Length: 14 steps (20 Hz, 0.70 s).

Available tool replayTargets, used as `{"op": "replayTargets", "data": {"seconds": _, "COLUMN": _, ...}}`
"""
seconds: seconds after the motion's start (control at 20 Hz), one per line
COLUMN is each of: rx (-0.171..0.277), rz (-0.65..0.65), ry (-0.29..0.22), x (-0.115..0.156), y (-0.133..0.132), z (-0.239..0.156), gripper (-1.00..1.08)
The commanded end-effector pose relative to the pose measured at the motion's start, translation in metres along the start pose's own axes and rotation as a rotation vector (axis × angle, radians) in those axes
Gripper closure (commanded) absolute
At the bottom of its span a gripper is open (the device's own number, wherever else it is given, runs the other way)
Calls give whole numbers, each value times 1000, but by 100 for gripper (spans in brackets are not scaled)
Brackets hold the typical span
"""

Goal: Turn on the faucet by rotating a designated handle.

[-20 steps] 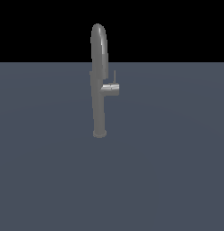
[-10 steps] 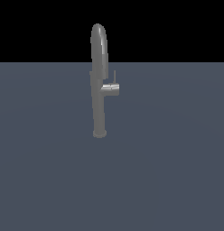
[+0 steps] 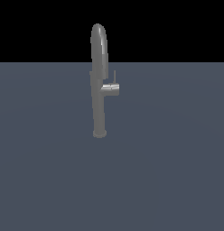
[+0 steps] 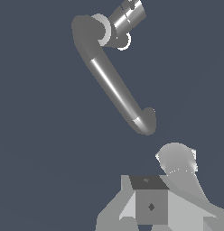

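The faucet (image 3: 99, 103) is a tall grey column on a flared base, topped by an arched spout. The handle (image 3: 111, 88) is a short stub on the side toward the exterior view's right, with a thin rod standing upright from it. No arm or gripper shows in the exterior view. The wrist view looks down on the faucet's spout (image 4: 114, 85), with the handle (image 4: 128, 16) beyond it. Grey parts of my gripper (image 4: 164, 182) sit at the picture's edge, apart from the spout tip and touching nothing. I cannot make out how the jaws stand.
A flat dark blue-grey surface (image 3: 168, 171) spreads around the faucet's base, with a black background behind it. No other object shows in either view.
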State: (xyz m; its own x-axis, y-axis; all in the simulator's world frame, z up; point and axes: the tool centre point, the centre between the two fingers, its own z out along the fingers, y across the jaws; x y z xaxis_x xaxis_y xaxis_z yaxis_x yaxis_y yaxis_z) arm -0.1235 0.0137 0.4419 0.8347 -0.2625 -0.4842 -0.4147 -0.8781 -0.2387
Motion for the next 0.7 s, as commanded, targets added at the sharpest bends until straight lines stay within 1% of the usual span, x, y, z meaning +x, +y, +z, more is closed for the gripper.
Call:
{"op": "replayTargets", "data": {"seconds": 0.0, "rx": 37, "rz": 36, "ry": -45, "x": 14, "y": -4, "z": 0, "gripper": 108}}
{"op": "replayTargets", "data": {"seconds": 0.65, "rx": 242, "rz": 232, "ry": -292, "x": 92, "y": -18, "z": 8, "gripper": 108}}
